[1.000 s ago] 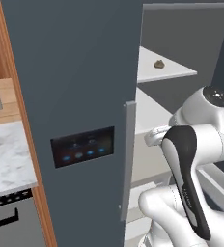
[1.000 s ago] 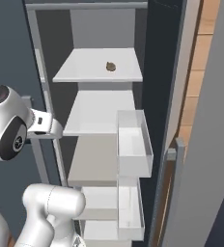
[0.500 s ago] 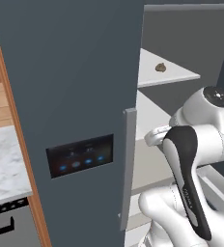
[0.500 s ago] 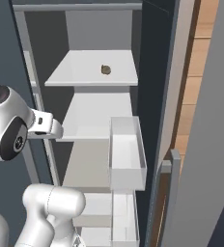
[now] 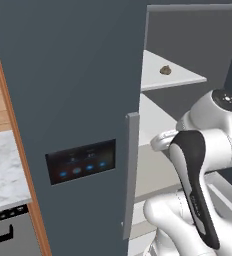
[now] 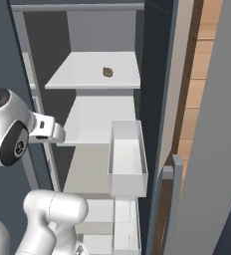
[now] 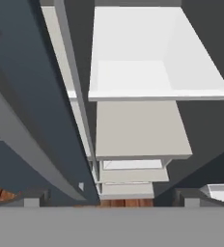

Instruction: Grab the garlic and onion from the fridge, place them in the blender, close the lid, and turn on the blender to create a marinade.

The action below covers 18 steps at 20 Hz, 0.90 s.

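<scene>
The fridge stands open, its slate-grey right door swung out to the right and the left one shut, with the black panel glowing blue and the long grey handle hanging on its near edge. Inside, the white shelves are nearly bare. One small brownish lump sits toward the far middle of the top shelf; it could be the garlic, though it is too small to be sure. I see no red onion on any shelf that faces me, and no blender or lid from where I stand.

The arm is folded up close in front of the compartment, and the hand looks down past the shelf fronts. The claw is released, jaws spread wide, gripping nothing.

The main risk, as I judge it, is the reach itself. The lump lies high and deep, while the arm sits low and bunched, so the elbow or wrist could knock the shelf lip or the white door bin jutting in from the right on the way up. The left door edge stands near the arm too, and a wide swing might clip it. The lump is small and probably rolls, so an off-centre pinch could flick it to the back. And if the onion is tucked in a bin or behind a shelf front, a blind grab would come away with nothing.
</scene>
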### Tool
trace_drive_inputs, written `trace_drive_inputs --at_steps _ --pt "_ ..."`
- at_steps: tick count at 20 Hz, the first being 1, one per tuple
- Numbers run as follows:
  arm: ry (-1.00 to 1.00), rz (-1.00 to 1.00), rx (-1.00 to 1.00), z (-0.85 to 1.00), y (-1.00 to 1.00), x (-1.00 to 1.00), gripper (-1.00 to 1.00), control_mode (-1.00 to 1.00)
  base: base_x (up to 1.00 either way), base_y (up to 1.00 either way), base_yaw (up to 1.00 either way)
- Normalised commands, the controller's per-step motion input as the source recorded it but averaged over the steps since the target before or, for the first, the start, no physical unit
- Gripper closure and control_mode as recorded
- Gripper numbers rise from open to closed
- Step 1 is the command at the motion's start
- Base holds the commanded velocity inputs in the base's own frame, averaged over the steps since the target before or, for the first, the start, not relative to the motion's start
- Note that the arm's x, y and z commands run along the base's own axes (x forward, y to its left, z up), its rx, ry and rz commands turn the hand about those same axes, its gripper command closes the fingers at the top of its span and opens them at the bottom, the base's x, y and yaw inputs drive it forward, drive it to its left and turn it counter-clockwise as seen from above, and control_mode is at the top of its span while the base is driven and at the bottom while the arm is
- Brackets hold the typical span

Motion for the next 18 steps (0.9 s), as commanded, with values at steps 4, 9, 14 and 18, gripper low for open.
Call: trace_drive_inputs --at_steps 4,9,14,18 --pt "-0.07 0.0 0.0 0.69 -0.33 0.02 -1.0 -1.0 0.0 0.0 0.0" --pt "-0.09 -0.05 0.0 1.0 -0.25 0.35 -1.0 -1.0 0.0 0.0 0.0" --pt "-0.07 -0.08 0.0 0.87 -0.09 0.65 -1.0 -1.0 0.0 0.0 0.0" --pt "-0.09 -0.05 0.01 0.3 -0.17 0.72 -1.0 -1.0 0.0 0.0 0.0"
